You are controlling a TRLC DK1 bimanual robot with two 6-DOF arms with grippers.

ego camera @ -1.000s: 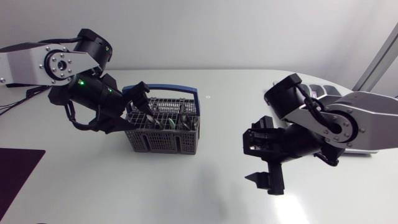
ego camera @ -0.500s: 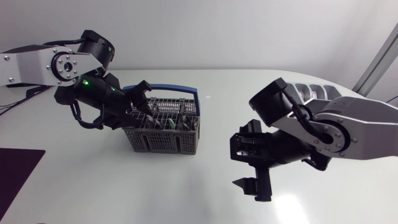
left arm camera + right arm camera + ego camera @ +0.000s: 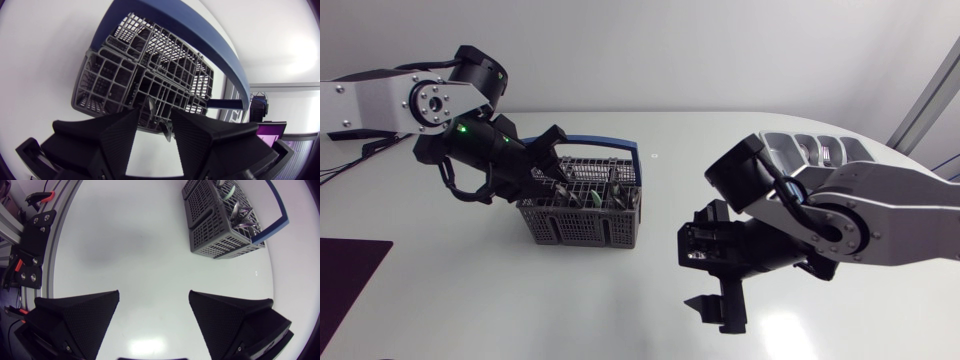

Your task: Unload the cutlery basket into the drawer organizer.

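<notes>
Left end effector (image 3: 155, 114): released, straddling a utensil handle (image 3: 151, 106) in the cutlery basket (image 3: 582, 212).
Right end effector (image 3: 154, 302): released wide, over the bench (image 3: 150, 245).

Grey cutlery basket (image 3: 582, 212), blue handle, upright, cutlery (image 3: 610, 190) inside.

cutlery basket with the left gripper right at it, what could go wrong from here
1. The left gripper stands open around a thin piece of cutlery; a close that lands off-centre could let it slip back.
2. The blue handle arches over the basket; a lifted piece may catch it and drag or tip the basket.
3. The right gripper hovers open over the table near the basket, so the arms' paths may cross.
</notes>
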